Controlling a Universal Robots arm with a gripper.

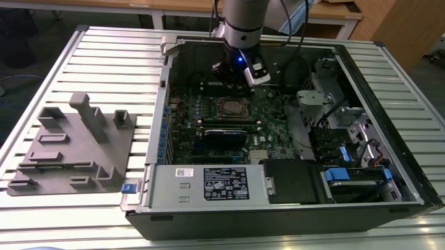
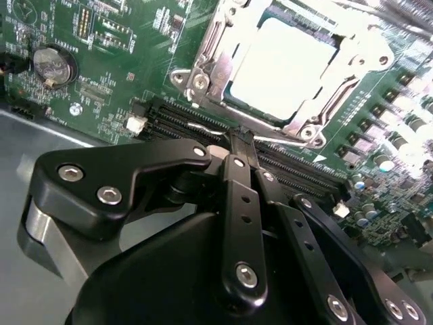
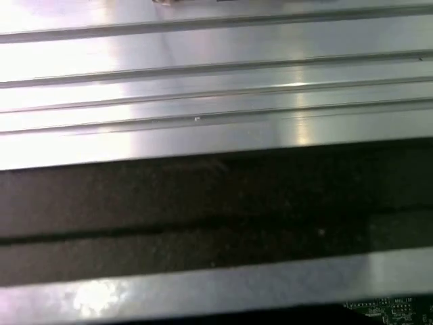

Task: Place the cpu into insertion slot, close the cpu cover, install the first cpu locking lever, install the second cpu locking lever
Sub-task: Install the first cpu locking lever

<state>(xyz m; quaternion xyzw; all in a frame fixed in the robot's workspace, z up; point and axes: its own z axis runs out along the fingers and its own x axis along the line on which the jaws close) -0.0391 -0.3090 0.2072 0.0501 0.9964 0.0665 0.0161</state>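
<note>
Surface: slatted metal table [image 1: 104,52].
Gripper [image 2: 237,141]: clenched, empty, near insertion slot [image 1: 219,108].
Cpu [image 2: 281,64]: seated under cpu cover [image 2: 211,68].

An open black computer case [image 1: 292,221] lies on a slatted silver tabletop [image 1: 104,57]. At the case's nine o'clock a grey moulded fixture plate [image 1: 70,151] with upright posts rests on the slats. Inside the case lies a green circuit board [image 1: 271,130]. At its six o'clock sits a grey box with a black label [image 1: 208,183], and a small blue tab [image 1: 127,188] juts out at that box's nine o'clock. Blue-handled drive bays [image 1: 347,174] fill the case's four o'clock corner. In the second wrist view a coin cell [image 2: 53,64] sits on the board. Wooden desks [image 1: 334,10] stand at twelve o'clock.
</note>
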